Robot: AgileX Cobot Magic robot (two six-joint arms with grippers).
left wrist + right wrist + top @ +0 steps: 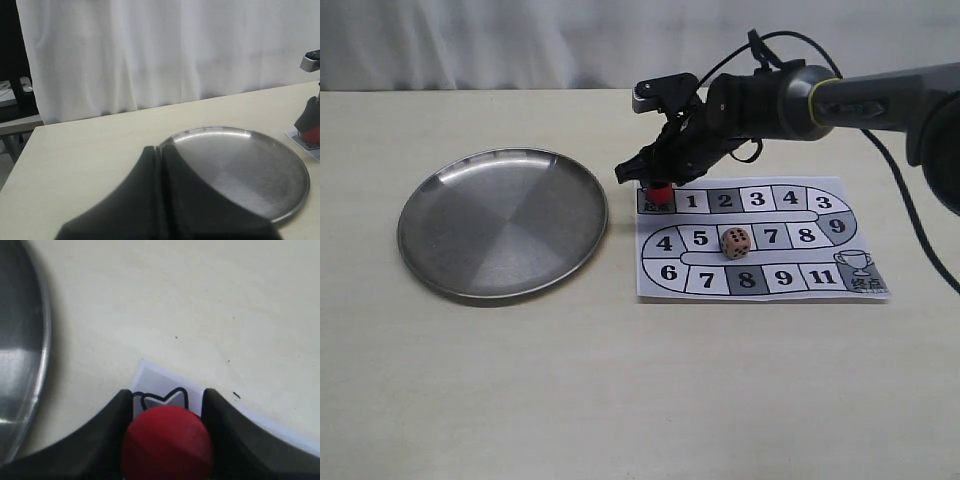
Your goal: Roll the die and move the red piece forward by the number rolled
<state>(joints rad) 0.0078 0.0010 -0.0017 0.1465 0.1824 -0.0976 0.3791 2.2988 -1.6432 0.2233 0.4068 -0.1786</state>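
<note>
red piece: the red piece (660, 194) stands upright on the start square at the top-left corner of the board (790, 197), just beside square 1.
right fingers: I see the right fingers (225, 430) narrow, one on each side of the red piece, touching it.
left fingers: I read the left fingers (135, 200) as pressed together with nothing between them, hanging well short of the plate (502, 222).
die: the die (736, 242) sits on the board's middle row between squares 5 and 7, well apart from the piece; I cannot read its top face for sure.
plate: round, steel, flat on the surface (620, 400), just left of the board, not touching it, near the piece.
right arm: I see the right arm (880, 100) reach in from the right above the board's top row, its cable trailing behind.
</note>
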